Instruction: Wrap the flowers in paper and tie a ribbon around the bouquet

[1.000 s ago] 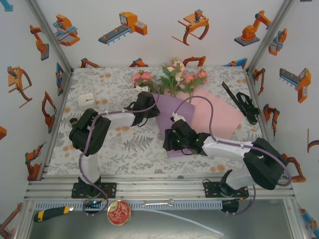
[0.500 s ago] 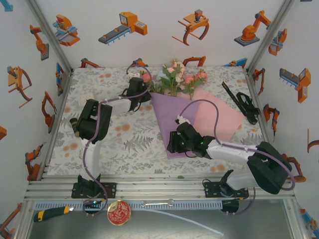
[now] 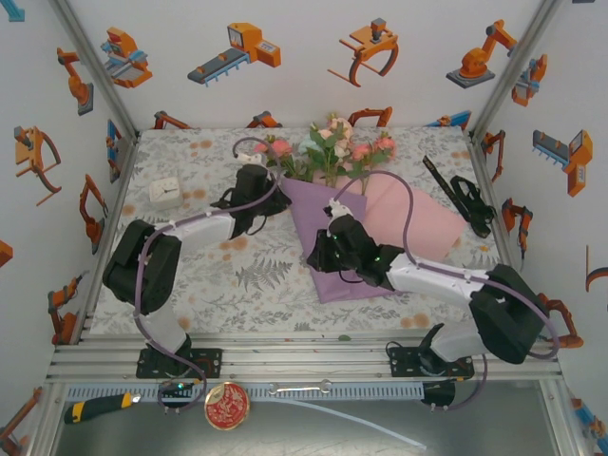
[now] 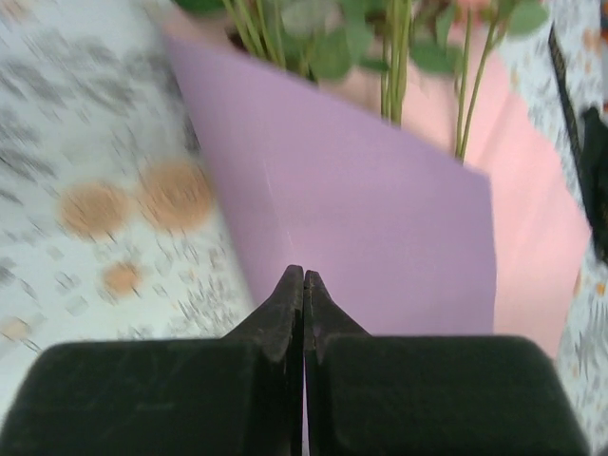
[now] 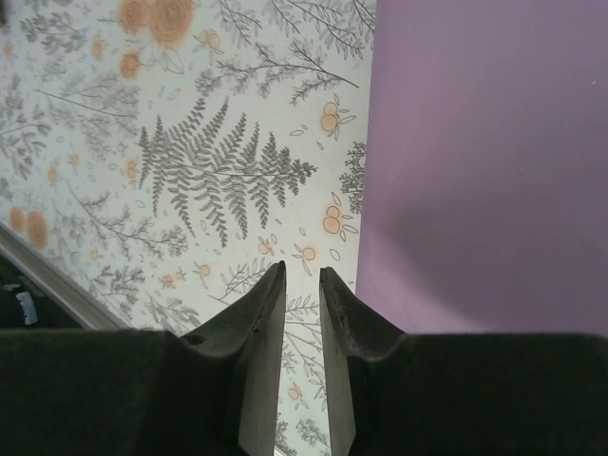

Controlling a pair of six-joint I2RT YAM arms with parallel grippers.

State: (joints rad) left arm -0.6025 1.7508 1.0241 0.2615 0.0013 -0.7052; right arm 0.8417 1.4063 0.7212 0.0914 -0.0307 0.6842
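Overlapping the flowers, folded paper

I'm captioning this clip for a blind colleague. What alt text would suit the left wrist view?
The left gripper, shut tip to tip, points at lilac paper folded over the green stems of the flowers, its pink face showing to the right. A blurred floral tablecloth lies on the left.

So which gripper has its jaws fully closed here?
The left gripper: its jaws meet with no gap, pointing at the purple paper. The right gripper shows a narrow gap over the tablecloth.
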